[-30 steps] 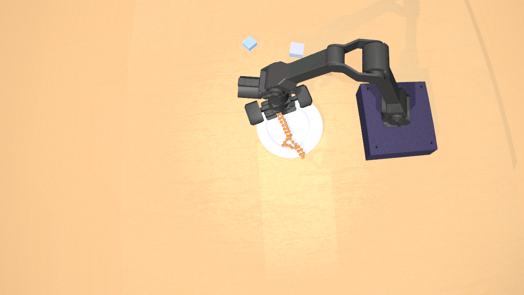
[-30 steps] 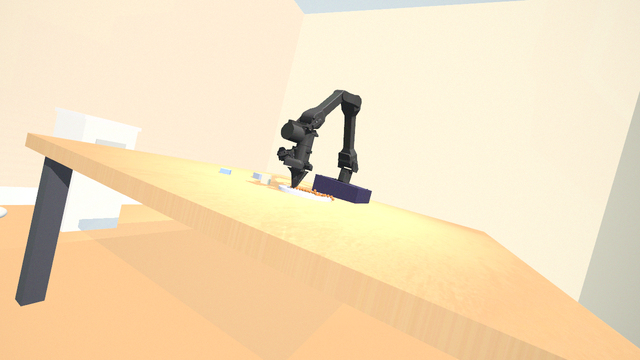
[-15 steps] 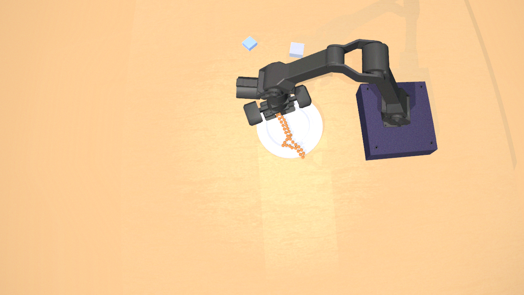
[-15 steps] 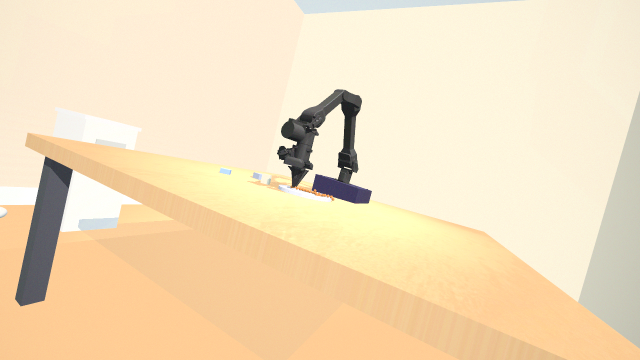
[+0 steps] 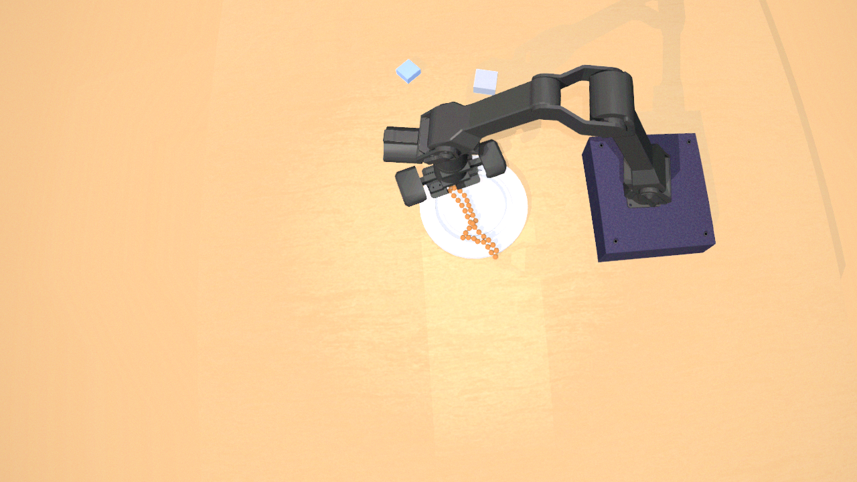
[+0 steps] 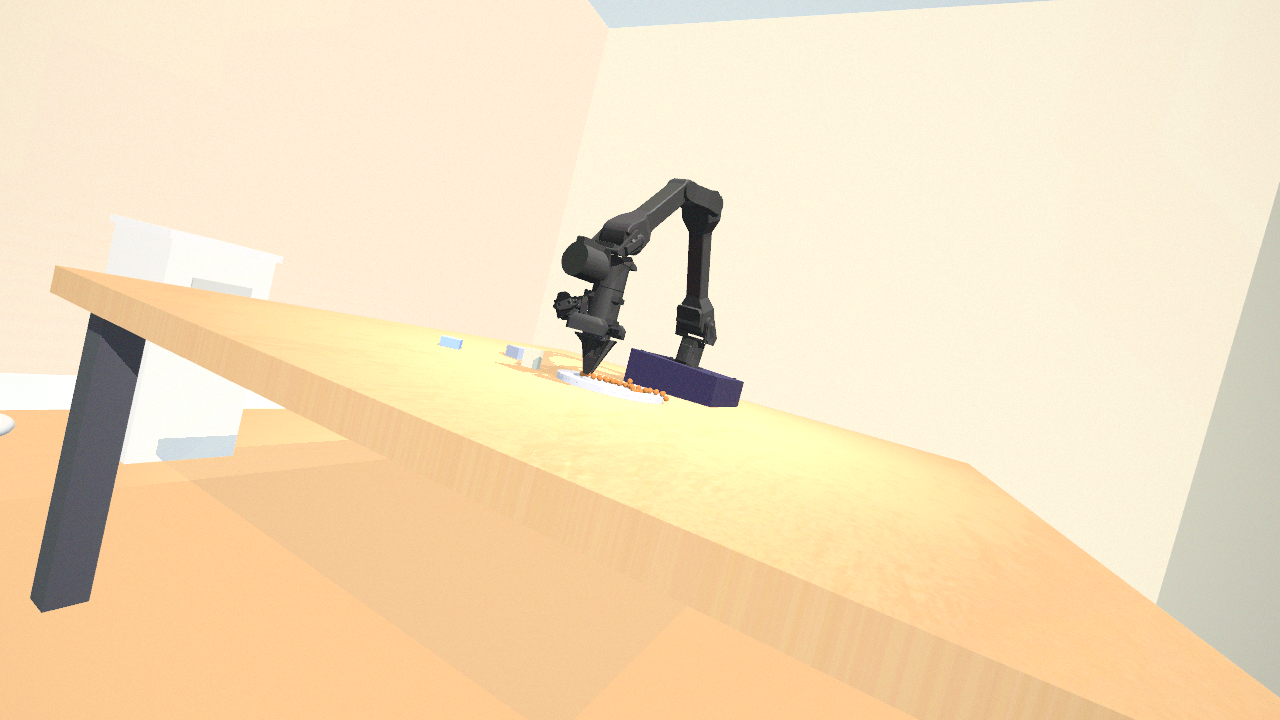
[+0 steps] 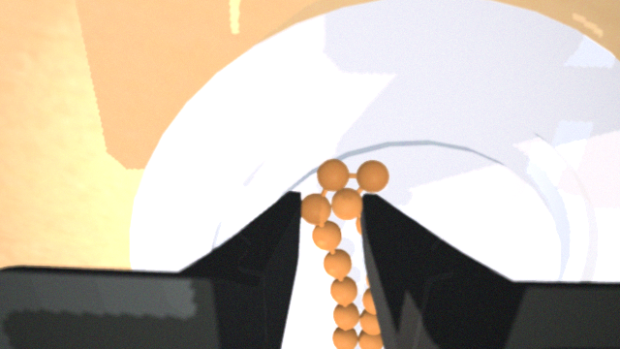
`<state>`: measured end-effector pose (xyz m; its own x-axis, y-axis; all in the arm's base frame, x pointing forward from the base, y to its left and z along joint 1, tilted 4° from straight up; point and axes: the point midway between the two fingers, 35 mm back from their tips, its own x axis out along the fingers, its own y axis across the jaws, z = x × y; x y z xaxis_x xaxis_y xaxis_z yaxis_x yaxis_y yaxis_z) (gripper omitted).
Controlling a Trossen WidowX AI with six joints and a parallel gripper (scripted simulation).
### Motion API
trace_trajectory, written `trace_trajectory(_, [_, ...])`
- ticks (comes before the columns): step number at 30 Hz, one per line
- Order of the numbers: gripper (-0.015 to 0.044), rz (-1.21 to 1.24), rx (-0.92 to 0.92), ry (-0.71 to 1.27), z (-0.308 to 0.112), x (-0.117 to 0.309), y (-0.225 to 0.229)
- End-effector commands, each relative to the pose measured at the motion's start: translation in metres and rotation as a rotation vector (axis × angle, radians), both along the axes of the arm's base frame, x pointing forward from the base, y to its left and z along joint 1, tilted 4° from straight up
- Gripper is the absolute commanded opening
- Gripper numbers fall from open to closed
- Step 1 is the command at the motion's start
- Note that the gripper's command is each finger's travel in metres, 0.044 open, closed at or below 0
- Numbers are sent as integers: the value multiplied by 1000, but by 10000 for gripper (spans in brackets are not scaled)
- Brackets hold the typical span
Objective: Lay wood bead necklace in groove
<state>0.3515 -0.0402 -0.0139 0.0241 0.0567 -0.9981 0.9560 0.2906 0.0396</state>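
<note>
The white round bead board (image 5: pixel 516 203) (image 6: pixel 626 394) (image 7: pixel 179 165) lies flat on the table, with a ring-shaped groove. The orange wood bead necklace (image 5: pixel 468 205) (image 6: pixel 665 394) (image 7: pixel 337 264) lies across it as a narrow double strand. It runs from under my gripper to the lower right rim in the top view, with a small side bend near the lower groove. My gripper (image 6: pixel 588 372) (image 7: pixel 331 196) points down and is shut on the necklace near its upper end, low at the board. Two end beads stick out past the fingertips. In the top view the gripper body hides the fingertips.
A light blue block (image 5: pixel 408 69) (image 6: pixel 450 342) and a pale grey block (image 5: pixel 485 80) (image 6: pixel 513 351) lie beyond the board. Another pale block (image 6: pixel 532 359) shows in the exterior view. The dark purple arm base (image 5: pixel 683 197) (image 6: pixel 675 379) stands right of the board.
</note>
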Motion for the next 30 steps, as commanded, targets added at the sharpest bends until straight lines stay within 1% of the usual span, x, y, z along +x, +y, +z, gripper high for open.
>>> trace_trajectory(1, [79,0,0,1,0,0,0])
trace_trajectory(15, [440,-1,1,0,1,0,0])
trace_trajectory(30, [440,-4,2,-3,3,0,0])
